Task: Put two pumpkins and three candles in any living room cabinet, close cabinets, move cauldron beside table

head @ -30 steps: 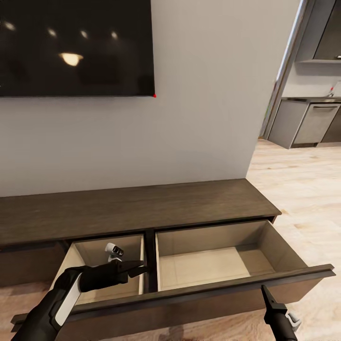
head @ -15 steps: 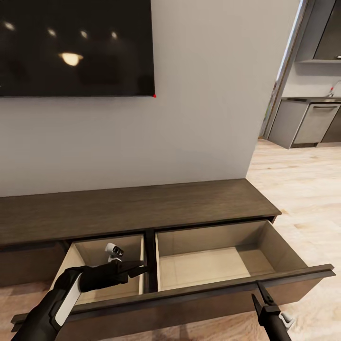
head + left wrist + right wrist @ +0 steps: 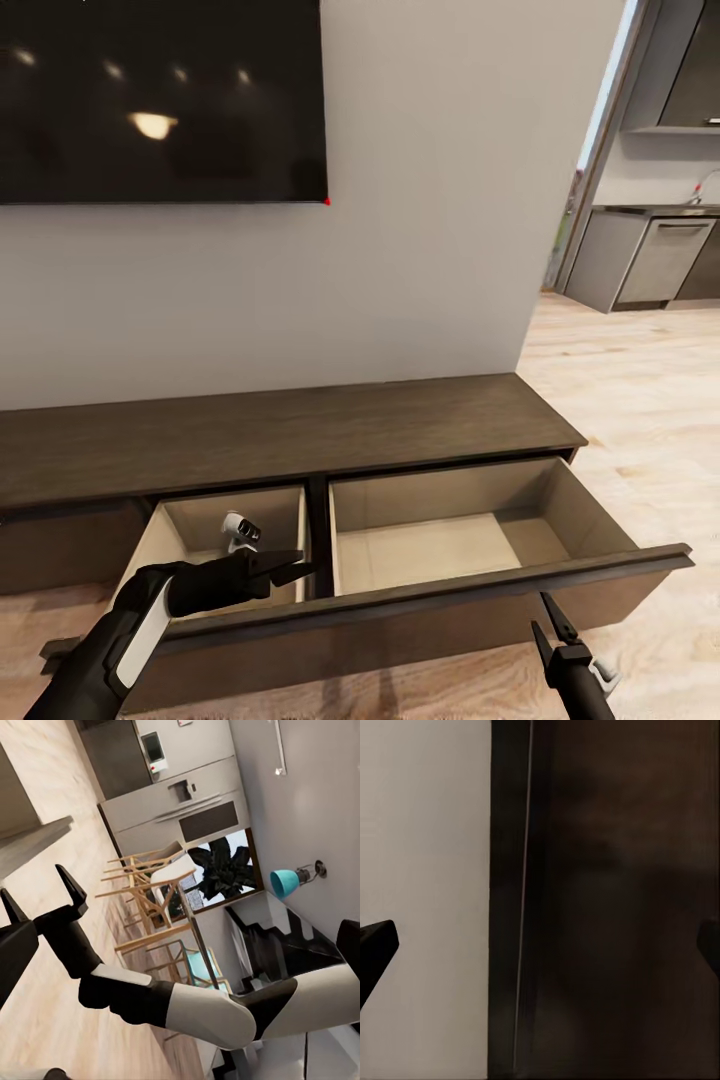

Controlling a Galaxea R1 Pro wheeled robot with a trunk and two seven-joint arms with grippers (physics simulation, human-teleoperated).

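Cabinet [image 3: 300,440]: long low dark-brown wooden unit against grey wall, below black TV screen [image 3: 160,100]. Wide handle-less drawer front [image 3: 400,620] pulled out, two pale beige compartments exposed. Left gripper [image 3: 290,566] over left compartment, fingers spread wide open, nothing held. Right gripper [image 3: 552,620] just before drawer front near its right end, fingers spread, holding nothing. Pale wood floor [image 3: 640,400] at right.
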